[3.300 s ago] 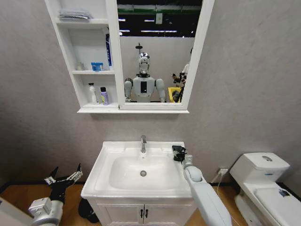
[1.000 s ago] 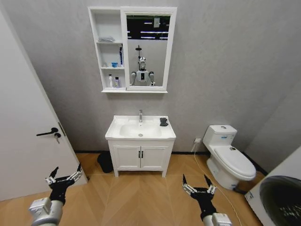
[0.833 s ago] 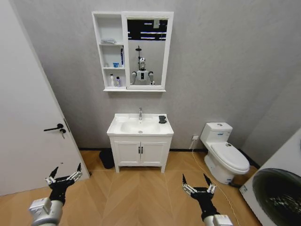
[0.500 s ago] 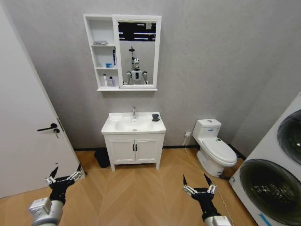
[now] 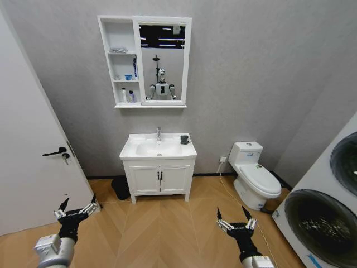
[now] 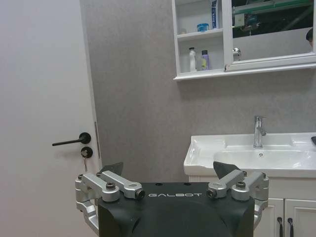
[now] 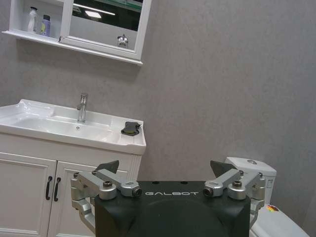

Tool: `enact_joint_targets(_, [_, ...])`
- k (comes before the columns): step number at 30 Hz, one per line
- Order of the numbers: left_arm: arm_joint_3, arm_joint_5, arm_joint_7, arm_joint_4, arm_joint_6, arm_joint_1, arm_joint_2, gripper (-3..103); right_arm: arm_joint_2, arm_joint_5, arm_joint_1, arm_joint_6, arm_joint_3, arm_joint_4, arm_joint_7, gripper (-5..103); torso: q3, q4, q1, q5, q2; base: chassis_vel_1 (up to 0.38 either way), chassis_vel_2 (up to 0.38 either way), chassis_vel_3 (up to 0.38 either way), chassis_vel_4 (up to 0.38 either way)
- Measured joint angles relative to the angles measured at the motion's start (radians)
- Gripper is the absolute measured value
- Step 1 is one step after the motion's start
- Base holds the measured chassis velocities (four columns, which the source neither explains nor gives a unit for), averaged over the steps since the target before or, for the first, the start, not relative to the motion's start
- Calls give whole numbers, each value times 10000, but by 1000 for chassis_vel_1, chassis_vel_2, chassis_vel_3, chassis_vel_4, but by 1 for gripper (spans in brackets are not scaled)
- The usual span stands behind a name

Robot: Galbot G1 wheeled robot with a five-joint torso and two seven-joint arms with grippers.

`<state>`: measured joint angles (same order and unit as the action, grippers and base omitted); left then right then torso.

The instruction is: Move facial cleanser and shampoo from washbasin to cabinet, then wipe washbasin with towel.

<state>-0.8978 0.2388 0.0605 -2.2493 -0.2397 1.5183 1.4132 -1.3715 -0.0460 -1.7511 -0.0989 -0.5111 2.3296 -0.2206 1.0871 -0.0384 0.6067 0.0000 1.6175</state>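
The white washbasin (image 5: 129, 153) stands far ahead against the grey wall. The small dark towel (image 5: 184, 139) lies folded on its right rear corner, also seen as the towel (image 7: 131, 128). Above hangs the cabinet (image 5: 117, 33) with its mirror. A white bottle (image 5: 124, 95) and a purple bottle (image 5: 131, 96) stand side by side on its lowest shelf; I cannot tell which is the facial cleanser and which the shampoo. My left gripper (image 5: 75, 211) and right gripper (image 5: 231, 219) hang low over the floor, both open and empty, far from the basin.
A white door (image 5: 28, 139) with a dark handle stands at the left. A toilet (image 5: 256, 178) sits right of the vanity, and a washing machine (image 5: 329, 218) fills the right edge. A dark bin (image 5: 120, 187) is beside the vanity. Wood floor lies between me and the basin.
The whole view has pulled far back from the washbasin, so the camera moved. My right arm, earlier stretched to the towel on the basin, now hangs low. The towel stays on the basin.
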Motion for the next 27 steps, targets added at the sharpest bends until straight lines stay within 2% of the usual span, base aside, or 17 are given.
enact_joint_targets(27, [0, 0, 0, 0, 0, 0, 0, 100, -1, 14, 1, -12, 2, 13, -16, 100, 0, 0, 1, 0, 1, 0, 0, 0, 0])
